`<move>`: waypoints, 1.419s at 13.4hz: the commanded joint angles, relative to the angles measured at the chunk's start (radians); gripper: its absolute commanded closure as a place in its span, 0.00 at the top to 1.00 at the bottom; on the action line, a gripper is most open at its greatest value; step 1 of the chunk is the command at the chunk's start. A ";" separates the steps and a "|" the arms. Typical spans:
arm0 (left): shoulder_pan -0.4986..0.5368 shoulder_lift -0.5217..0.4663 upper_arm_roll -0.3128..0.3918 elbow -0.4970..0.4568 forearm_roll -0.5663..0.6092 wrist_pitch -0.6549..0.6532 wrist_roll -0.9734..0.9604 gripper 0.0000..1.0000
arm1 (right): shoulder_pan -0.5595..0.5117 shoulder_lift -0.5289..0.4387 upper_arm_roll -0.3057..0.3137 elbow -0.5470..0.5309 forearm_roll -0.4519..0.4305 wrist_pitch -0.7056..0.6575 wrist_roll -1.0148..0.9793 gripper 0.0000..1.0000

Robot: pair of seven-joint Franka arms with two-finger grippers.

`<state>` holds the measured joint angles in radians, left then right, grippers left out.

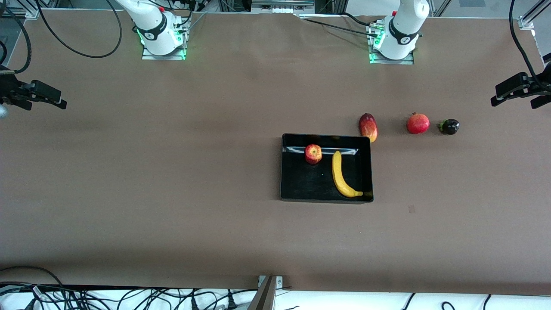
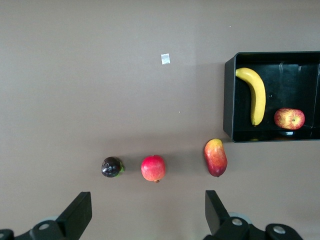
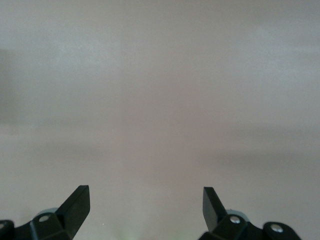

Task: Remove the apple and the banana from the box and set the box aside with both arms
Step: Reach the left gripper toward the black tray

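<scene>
The black box (image 1: 301,183) lies near the table's middle, toward the left arm's end. The red-and-yellow apple (image 1: 313,153) and the yellow banana (image 1: 342,174) lie inside it, apart from each other. The left wrist view also shows the box (image 2: 229,100), the banana (image 2: 256,92) and the apple (image 2: 289,118). My left gripper (image 2: 148,200) is open and empty, high over the table by the row of loose fruits. My right gripper (image 3: 146,192) is open and empty over bare table. Both grippers show in the front view, and the arm bases (image 1: 157,30) (image 1: 398,34).
A mango (image 1: 368,127) lies just outside the box's corner, farther from the front camera. A pomegranate (image 1: 418,123) and a small dark fruit (image 1: 449,126) lie in a row with it toward the left arm's end. My black grippers hang at both table ends.
</scene>
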<state>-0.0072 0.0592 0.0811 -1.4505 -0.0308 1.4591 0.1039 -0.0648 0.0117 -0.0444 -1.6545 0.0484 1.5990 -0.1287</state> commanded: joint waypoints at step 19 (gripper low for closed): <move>-0.088 0.206 -0.238 -0.214 0.025 0.445 -0.490 1.00 | 0.006 0.007 -0.003 0.021 0.001 -0.017 0.008 1.00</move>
<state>-0.0827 0.2629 -0.1467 -1.6485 -0.0307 1.8882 -0.3574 -0.0641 0.0118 -0.0444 -1.6535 0.0485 1.5984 -0.1287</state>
